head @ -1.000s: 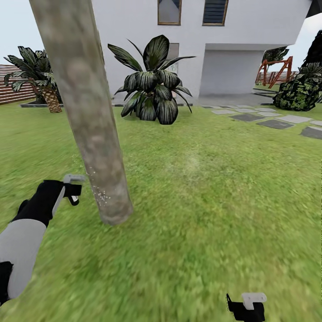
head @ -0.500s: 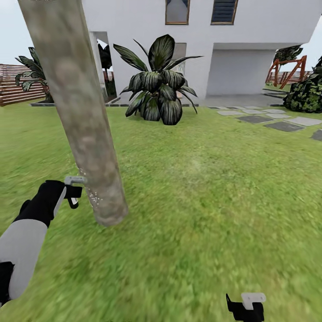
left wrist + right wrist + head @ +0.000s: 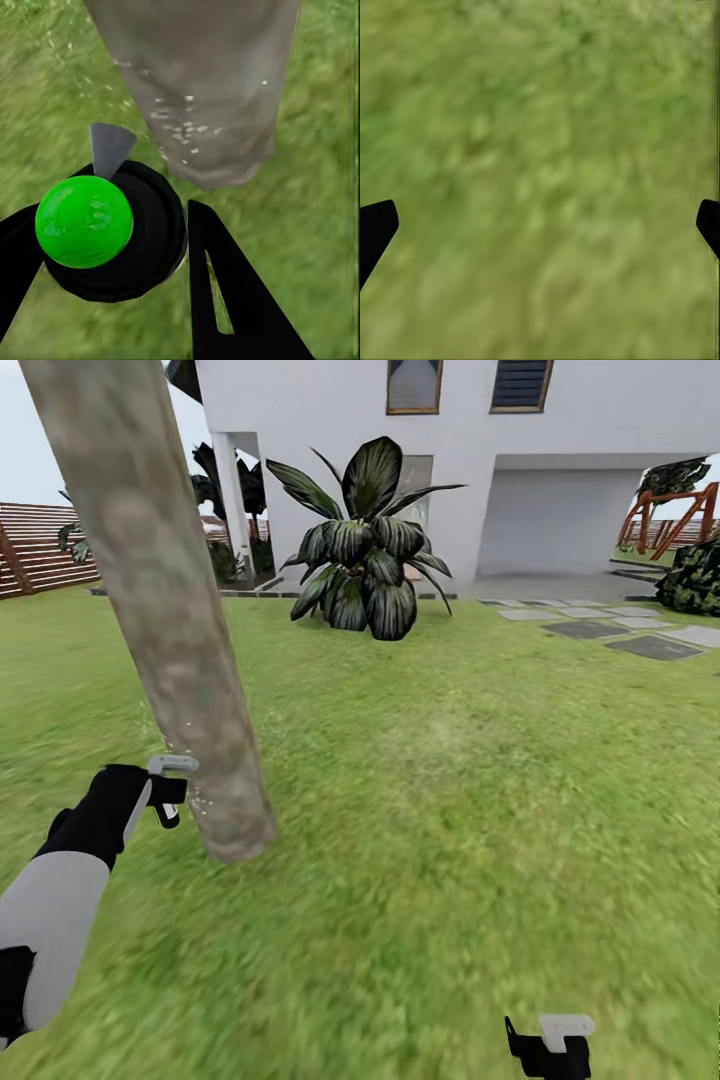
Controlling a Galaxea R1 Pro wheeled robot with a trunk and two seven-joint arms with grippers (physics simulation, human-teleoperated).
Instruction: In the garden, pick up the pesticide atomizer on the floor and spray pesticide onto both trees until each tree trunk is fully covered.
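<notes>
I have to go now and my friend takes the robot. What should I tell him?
Left gripper: shut on the atomizer, green cap showing, nozzle facing the tree trunk low down.
Right gripper: open, holding nothing, hanging over the lawn.
Done: atomizer picked up; white flecks dot the trunk near its base.
Left: most of this trunk looks unspotted, so keep spraying upward and around, then find and cover the second tree.

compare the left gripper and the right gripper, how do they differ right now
The left gripper is shut on the atomizer, black with a green cap; the right gripper is open and empty. The left gripper is held up beside the tree trunk, close to its white-speckled base; the right gripper hangs over bare grass. Both have dark fingers.
</notes>
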